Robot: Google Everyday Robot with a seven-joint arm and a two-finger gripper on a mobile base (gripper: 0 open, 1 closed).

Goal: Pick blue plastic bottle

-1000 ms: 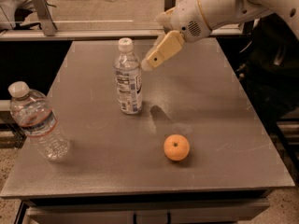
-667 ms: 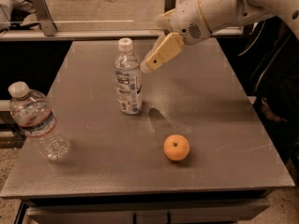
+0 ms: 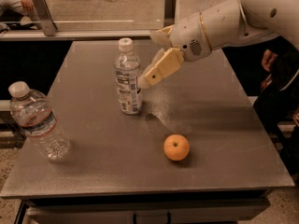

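The blue plastic bottle [image 3: 127, 76] stands upright near the middle of the grey table [image 3: 93, 167]. It is slim and clear, with a white cap and a blue-and-white label. My gripper [image 3: 145, 80] hangs from the white arm that comes in from the upper right. Its cream fingers [image 3: 161, 68] point down and left, and their tips are right beside the bottle's right side at label height. I cannot tell whether they touch it.
A wider clear bottle with a red-striped label [image 3: 38, 122] stands at the table's left edge. An orange [image 3: 176, 147] lies in front, right of centre. A metal rail [image 3: 93, 31] runs behind the table. A person [image 3: 280, 87] stands at the right.
The gripper has moved toward the front and slightly down, closing in on the blue plastic bottle's right side. The bottle, the orange and the wider bottle have not moved.
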